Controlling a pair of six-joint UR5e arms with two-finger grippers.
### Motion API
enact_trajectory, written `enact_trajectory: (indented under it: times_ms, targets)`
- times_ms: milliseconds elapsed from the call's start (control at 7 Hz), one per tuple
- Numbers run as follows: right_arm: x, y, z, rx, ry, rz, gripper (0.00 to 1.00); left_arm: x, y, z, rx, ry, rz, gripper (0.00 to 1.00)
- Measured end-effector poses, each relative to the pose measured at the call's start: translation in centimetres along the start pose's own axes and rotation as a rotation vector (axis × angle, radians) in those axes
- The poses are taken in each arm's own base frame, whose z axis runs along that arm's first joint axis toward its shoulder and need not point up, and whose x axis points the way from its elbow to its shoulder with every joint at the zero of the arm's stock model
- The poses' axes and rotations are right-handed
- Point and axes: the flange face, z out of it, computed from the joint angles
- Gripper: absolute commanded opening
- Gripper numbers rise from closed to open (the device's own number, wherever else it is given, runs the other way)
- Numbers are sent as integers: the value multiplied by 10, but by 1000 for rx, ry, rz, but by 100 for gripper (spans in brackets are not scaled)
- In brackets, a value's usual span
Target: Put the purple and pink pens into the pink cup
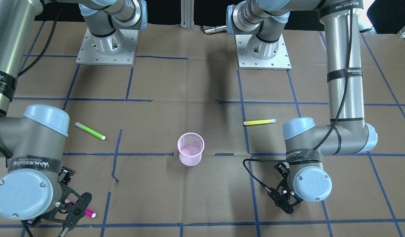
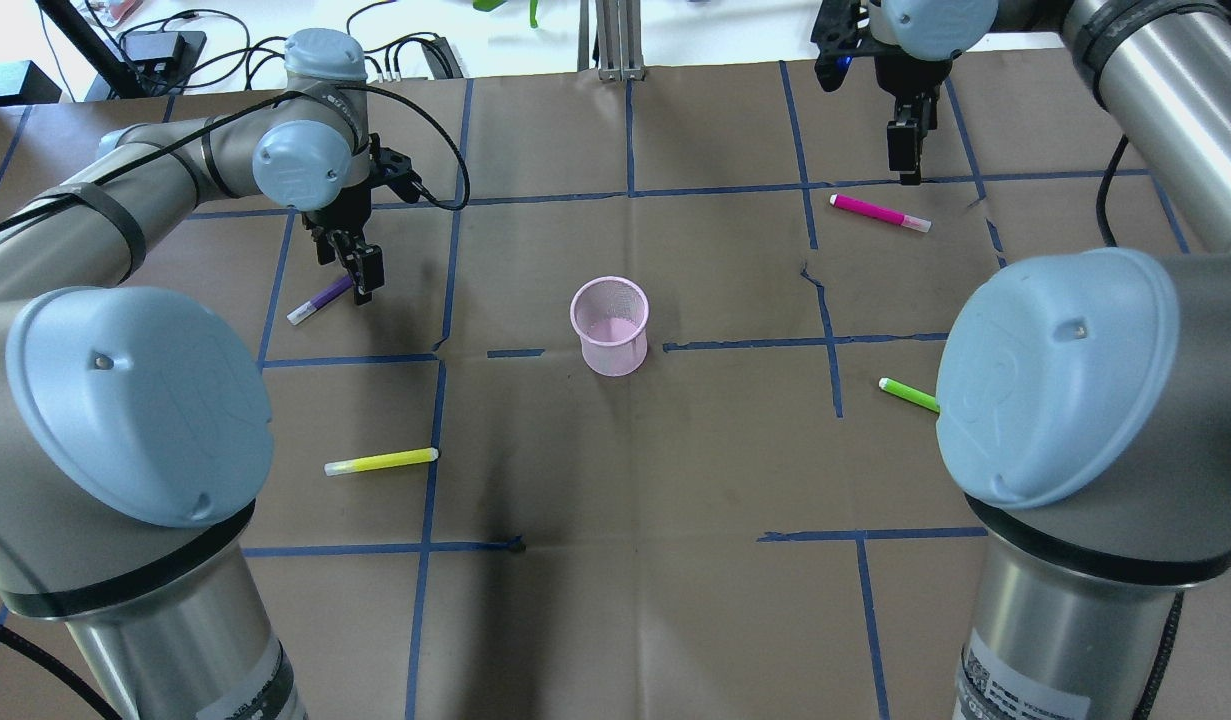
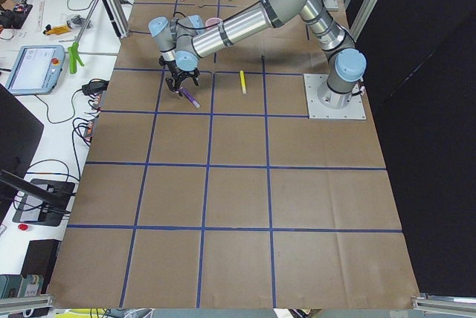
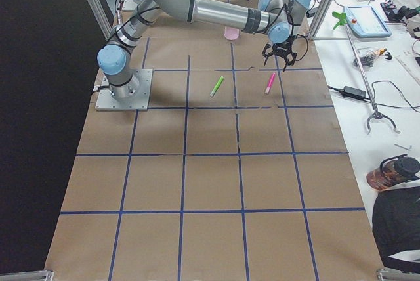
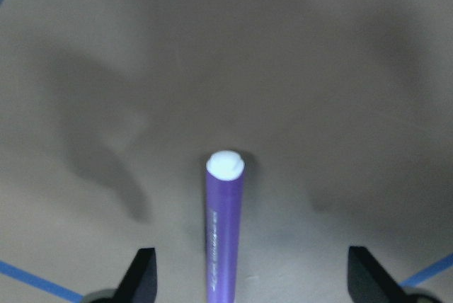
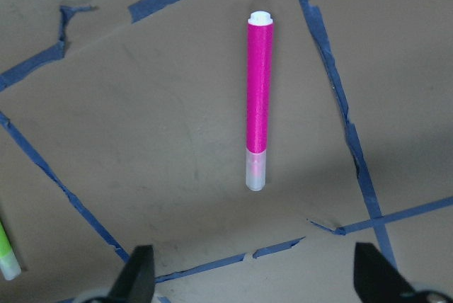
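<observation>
Purple pen: it is laid flat on the surface, at about 9 o'clock from the pink cup in the overhead view. In the left wrist view its long axis is run from 6 to 12 o'clock, with the white end at 12.

Left gripper: it is spread wide and nothing is held. One finger is seen at either side of the purple pen, and the barrel is centred in the gap. The pen's axis is crossed squarely by the closing line.

Judgement, left side: little more than a descent and a closing seems to be needed, since the alignment looks settled.

Pink pen: it is laid flat at about 2 o'clock from the cup in the overhead view, well apart from it. In the right wrist view its axis is also run from 6 to 12 o'clock, with the clear cap at 6.

Right gripper: it is opened wide and is empty. The pink pen is found at 12 o'clock from it, ahead of the fingers rather than between them, and the gripper appears to be held well above the surface.

Judgement, right side: a forward shift toward 12 o'clock is judged to be needed before a descent.

Nearer arm: each pen is served by the arm on its own side.

Other pens: a yellow pen and a green pen are to be left alone.
</observation>
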Motion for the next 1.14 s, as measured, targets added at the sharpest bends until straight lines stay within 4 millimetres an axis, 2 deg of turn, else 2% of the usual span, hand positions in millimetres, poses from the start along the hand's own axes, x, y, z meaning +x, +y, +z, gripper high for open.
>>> enact_trajectory:
  times_ms: [143, 429, 714, 1000, 1143]
  targets:
    - [6, -9, 22, -48, -8, -11, 100, 0, -2, 1, 3, -3, 6, 60]
    - [12, -23, 46, -113, 2, -17, 100, 0, -4, 2, 5, -7, 12, 38]
    - [7, -49, 60, -135, 14, -17, 100, 0, -5, 2, 9, -12, 13, 3]
    - [10, -66, 78, -126, 34, -12, 100, 4, -8, -4, 18, -30, 25, 0]
    - [10, -74, 80, -116, 49, -11, 100, 7, -8, -14, 28, -44, 42, 0]
